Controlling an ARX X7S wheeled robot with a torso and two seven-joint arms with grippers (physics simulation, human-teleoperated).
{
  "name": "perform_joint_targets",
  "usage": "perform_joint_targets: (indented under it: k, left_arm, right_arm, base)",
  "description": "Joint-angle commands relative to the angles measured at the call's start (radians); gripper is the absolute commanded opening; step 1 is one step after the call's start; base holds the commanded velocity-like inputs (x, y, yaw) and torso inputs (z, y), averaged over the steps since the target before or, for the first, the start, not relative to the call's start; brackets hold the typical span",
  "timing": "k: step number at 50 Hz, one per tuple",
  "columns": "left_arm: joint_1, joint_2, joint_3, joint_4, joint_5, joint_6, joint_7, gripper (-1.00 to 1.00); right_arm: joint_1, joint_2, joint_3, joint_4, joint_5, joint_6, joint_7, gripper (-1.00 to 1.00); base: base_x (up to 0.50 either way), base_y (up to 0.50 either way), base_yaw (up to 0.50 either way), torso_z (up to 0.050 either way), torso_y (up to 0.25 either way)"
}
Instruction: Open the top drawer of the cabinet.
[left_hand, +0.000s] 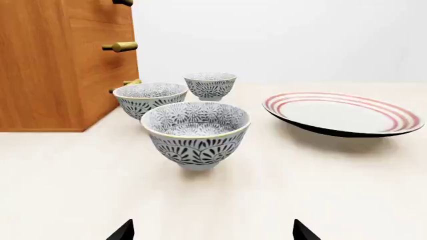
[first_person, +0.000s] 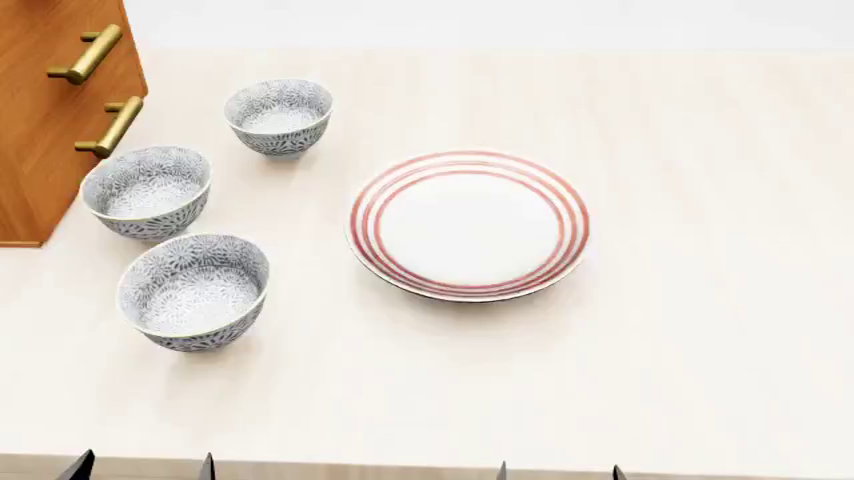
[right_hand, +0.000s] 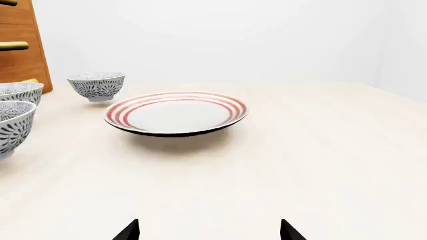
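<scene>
Holding both claws wide and empty, I'm clear of the bowls. Left claw (left_hand: 212, 231) sits nearer the cabinet (left_hand: 53, 70), so it suits reaching a handle.

The cabinet (first_person: 47, 150) is standing at the table's (first_person: 694, 380) far left edge, its drawer handles (first_person: 110, 126) facing right. Three bowls are sitting just beside it — the nearest bowl (first_person: 195, 291) in front, the middle bowl (first_person: 147, 192) behind it and close to the cabinet's front, the farthest bowl (first_person: 279, 117) behind and to the right. The plate (first_person: 469, 225) is lying right of the bowls, apart from them — near the table's middle.
</scene>
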Motion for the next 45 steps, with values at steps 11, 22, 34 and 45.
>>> perform_joint_targets:
  k: [11, 22, 34, 45]
  left_arm:
    - [0.0, -0.05, 0.076, -0.006, -0.028, -0.015, -0.011, 1.0]
    - [-0.004, -0.067, 0.096, -0.007, -0.046, -0.018, -0.029, 1.0]
    - [-0.002, -0.083, 0.116, -0.004, -0.059, -0.012, -0.042, 1.0]
    - [-0.001, -0.097, 0.134, -0.001, -0.074, -0.009, -0.05, 1.0]
  right_arm:
    - [-0.004, 0.044, -0.046, 0.02, 0.07, -0.036, 0.05, 1.0]
    - [0.003, 0.064, -0.075, 0.036, 0.08, -0.039, 0.07, 1.0]
    - [0.003, 0.079, -0.094, 0.031, 0.091, -0.036, 0.089, 1.0]
    - [0.003, 0.091, -0.107, 0.031, 0.104, -0.041, 0.103, 1.0]
  base:
    - [0.0, 0.0, 0.0, 0.0, 0.0]
    - [0.0, 0.06, 0.0, 0.0, 0.0]
    - [0.0, 0.5, 0.0, 0.0, 0.0]
    - [0.0, 0.5, 0.0, 0.0, 0.0]
